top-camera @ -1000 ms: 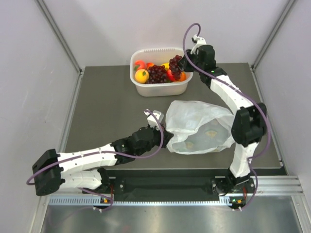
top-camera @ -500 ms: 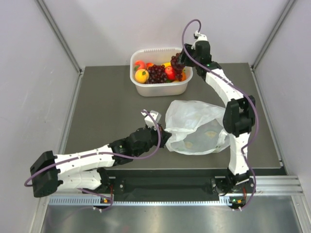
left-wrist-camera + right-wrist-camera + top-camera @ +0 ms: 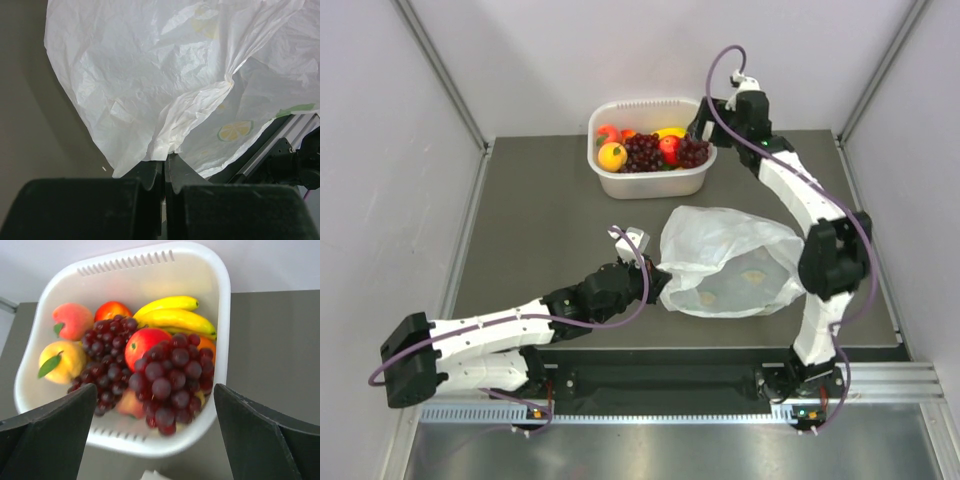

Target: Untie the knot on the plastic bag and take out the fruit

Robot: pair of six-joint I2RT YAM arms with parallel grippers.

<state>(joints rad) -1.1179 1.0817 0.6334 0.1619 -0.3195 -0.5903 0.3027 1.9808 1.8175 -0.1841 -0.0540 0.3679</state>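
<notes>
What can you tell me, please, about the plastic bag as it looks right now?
The bag is thin, crinkly, translucent white plastic printed with pale lemon slices. It lies slumped on the dark table, between the tub and the arm bases. The left gripper is shut on a gathered fold at its left edge.
</notes>
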